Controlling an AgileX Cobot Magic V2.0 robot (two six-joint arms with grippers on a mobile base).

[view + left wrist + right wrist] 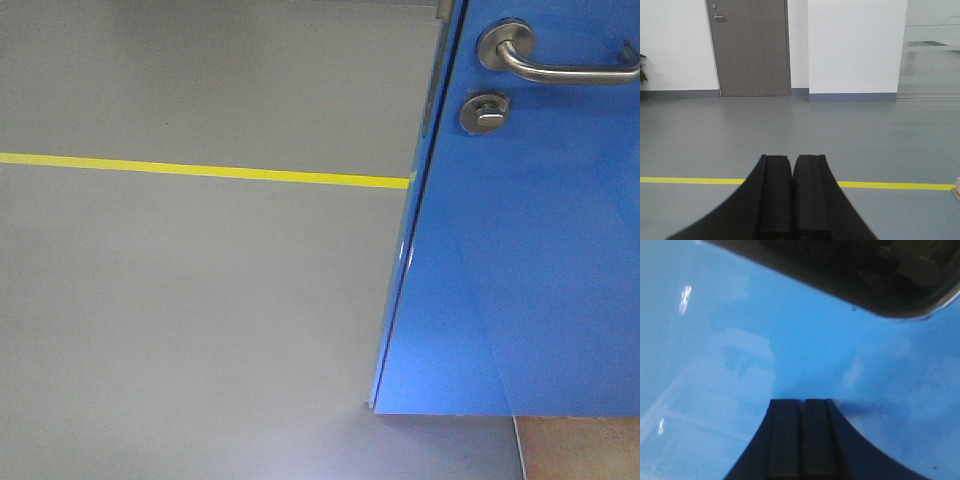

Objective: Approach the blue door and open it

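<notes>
While the blue door (530,250) fills the right side of your front view, its silver lever handle (560,62) sits top right with the round thumb-turn lock (485,110) just below it, and the door's left edge stands over grey floor (180,300) crossed by a yellow line (200,170). Your right tool (802,405) has its pads pressed together, holding nothing, right up against the glossy blue panel, under a dark curved shape (865,270) you can't identify. Your left tool (791,162) is also closed and empty, facing open floor, a grey-brown door (750,47) and white wall (855,45) well apart.
</notes>
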